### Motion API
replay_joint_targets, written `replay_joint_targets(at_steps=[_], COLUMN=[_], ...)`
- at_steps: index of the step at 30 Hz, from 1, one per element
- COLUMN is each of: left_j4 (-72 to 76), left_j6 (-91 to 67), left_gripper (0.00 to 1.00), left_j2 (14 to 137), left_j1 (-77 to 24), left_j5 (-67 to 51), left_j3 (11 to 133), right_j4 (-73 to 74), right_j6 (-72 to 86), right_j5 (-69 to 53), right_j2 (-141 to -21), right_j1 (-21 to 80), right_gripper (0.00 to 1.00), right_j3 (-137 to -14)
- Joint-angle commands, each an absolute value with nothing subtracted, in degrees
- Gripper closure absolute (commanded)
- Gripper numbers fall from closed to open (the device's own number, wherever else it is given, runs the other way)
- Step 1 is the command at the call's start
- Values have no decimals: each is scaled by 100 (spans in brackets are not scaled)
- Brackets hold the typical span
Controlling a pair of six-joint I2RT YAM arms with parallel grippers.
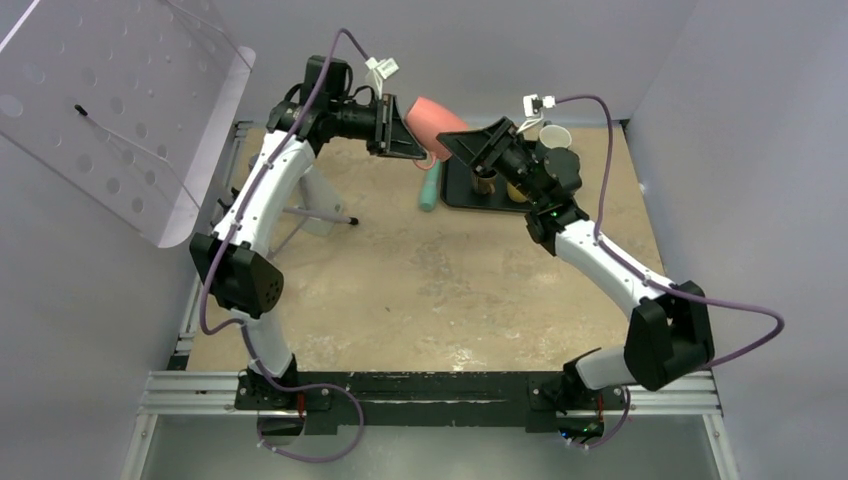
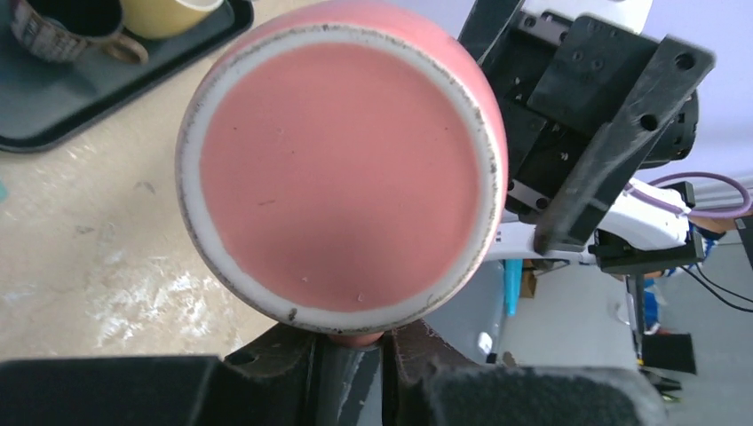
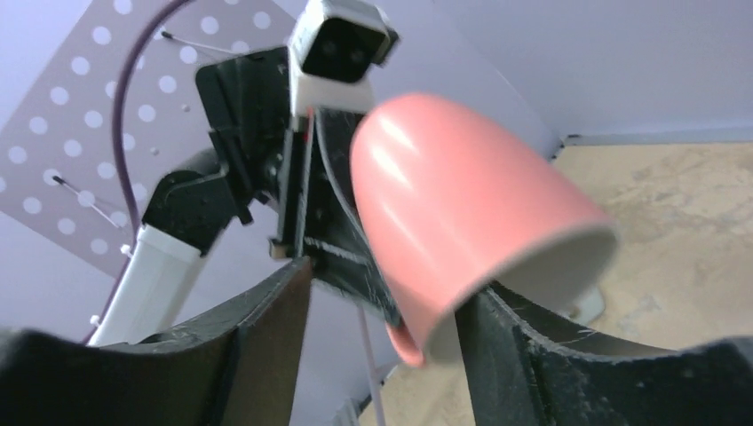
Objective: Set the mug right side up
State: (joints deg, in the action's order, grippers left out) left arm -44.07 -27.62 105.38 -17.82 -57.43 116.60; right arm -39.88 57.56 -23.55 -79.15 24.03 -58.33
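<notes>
2 pincers meet at the pink mug [image 1: 435,118], which hangs tipped on its side above the desk's [image 1: 430,280] far edge, just left of the black tray [image 1: 455,200]. The left pincer [image 2: 355,348] is clamped narrowly on a pink part at the mug's side, probably the handle, with the base facing it. The right pincer [image 3: 386,293] stands wide apart, its 2 fingers [image 3: 266,346] straddling the rim end: 1 is clearly off it, and I cannot tell whether the other touches.

No legible text, labels or numbers anywhere
</notes>
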Motion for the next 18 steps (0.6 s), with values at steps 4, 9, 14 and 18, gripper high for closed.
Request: replay_joint_targets(at_steps=[4,9,14,18], left_j4=[-3731,-4626,-6076,-6237], left_j6=[-2995,-2168,-432,377], left_gripper=[100,82,0,0], left_j2=[10152,10239,10304,10064], left_j1=[-1942,-1871,-1833,-1785], left_j5=[-6312,-5853,-3958,-2471], left_j3=[11537,11638,12215,12029], right_j4=[-4886,-3322,-379,1256], right_j6=[6154,5226,2561,1129], right_j5=[-2809,-2397,-1923,-1174], right_j2=[-8471,-8401,-9066,-9891], right_j1=[2363,1913,1692,1523], right_gripper=[80,100,100,100], right_j3=[-6602,-7274,-9341,-10734])
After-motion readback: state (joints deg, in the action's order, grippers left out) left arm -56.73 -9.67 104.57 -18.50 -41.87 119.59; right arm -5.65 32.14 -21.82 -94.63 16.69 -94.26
